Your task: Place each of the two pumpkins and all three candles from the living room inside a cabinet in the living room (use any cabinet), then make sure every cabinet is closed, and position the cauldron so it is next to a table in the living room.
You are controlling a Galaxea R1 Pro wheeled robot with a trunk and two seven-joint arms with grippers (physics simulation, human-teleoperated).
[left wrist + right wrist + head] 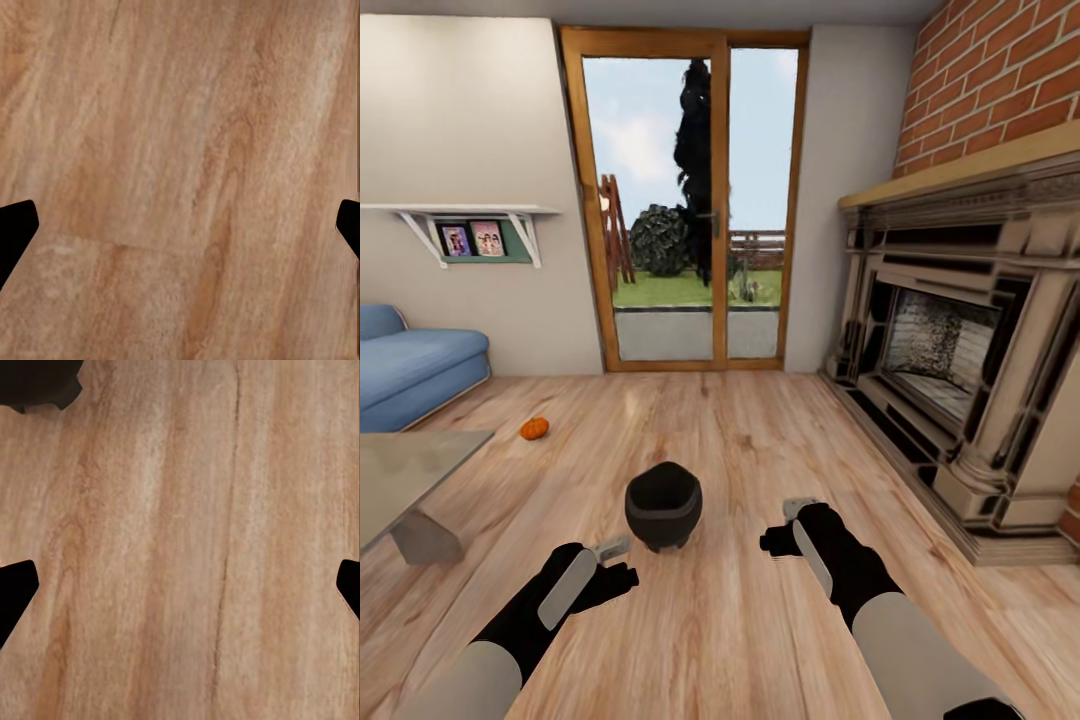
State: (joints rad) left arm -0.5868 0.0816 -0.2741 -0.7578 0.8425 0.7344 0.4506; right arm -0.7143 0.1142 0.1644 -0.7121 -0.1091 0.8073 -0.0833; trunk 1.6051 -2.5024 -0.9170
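Observation:
The black cauldron (pixel 663 504) stands upright on the wood floor straight ahead, between my two arms. An orange pumpkin (pixel 534 428) lies on the floor farther off to the left, near the corner of the pale table (pixel 400 470). My left gripper (pixel 618 572) hovers just left of and nearer than the cauldron. My right gripper (pixel 782 528) is a short way to the cauldron's right. Both wrist views show fingertips (pixel 15 229) (pixel 15 589) spread wide over bare planks, with nothing between them. A dark edge of the cauldron (pixel 37 382) shows in the right wrist view. The cabinet and candles are out of view.
A blue sofa (pixel 415 365) sits at the far left behind the table. A large fireplace (pixel 960 360) with a raised hearth lines the right side. A glass patio door (pixel 690 210) is in the far wall, and a wall shelf (pixel 470 225) hangs left of it.

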